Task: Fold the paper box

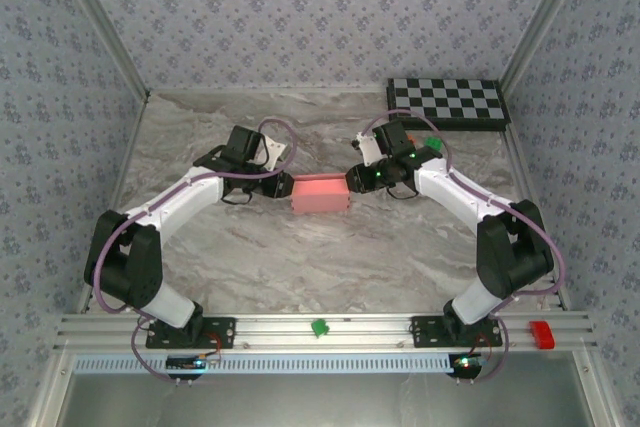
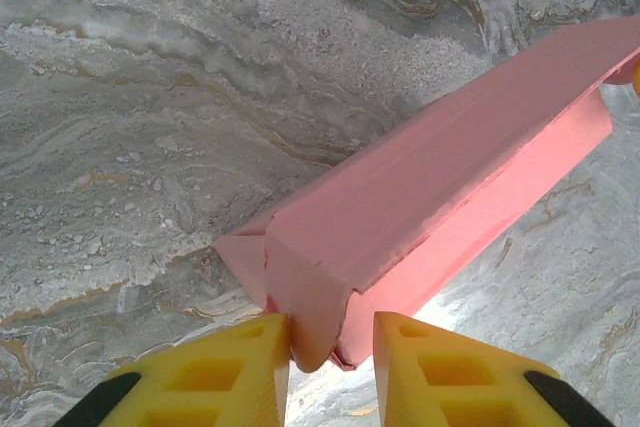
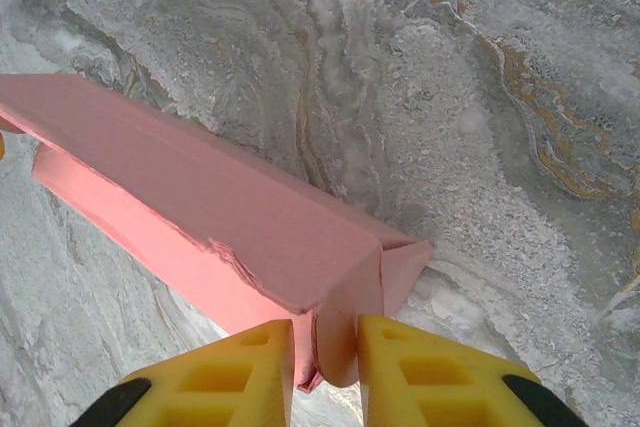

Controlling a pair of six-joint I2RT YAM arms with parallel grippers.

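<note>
The paper box is a salmon-pink, long, low folded shape lying on the marble table between my two grippers. My left gripper is at its left end. In the left wrist view the box runs away up to the right, and its end flap hangs between the yellow fingers of the left gripper. One finger touches the flap; a gap shows at the other. My right gripper is at the right end. In the right wrist view the right gripper has the end flap of the box between its parted fingers.
A black-and-white checkerboard lies at the back right, with a small green piece near it. Patterned walls close in the table on the left, right and back. A red block and a green clip sit on the front rail.
</note>
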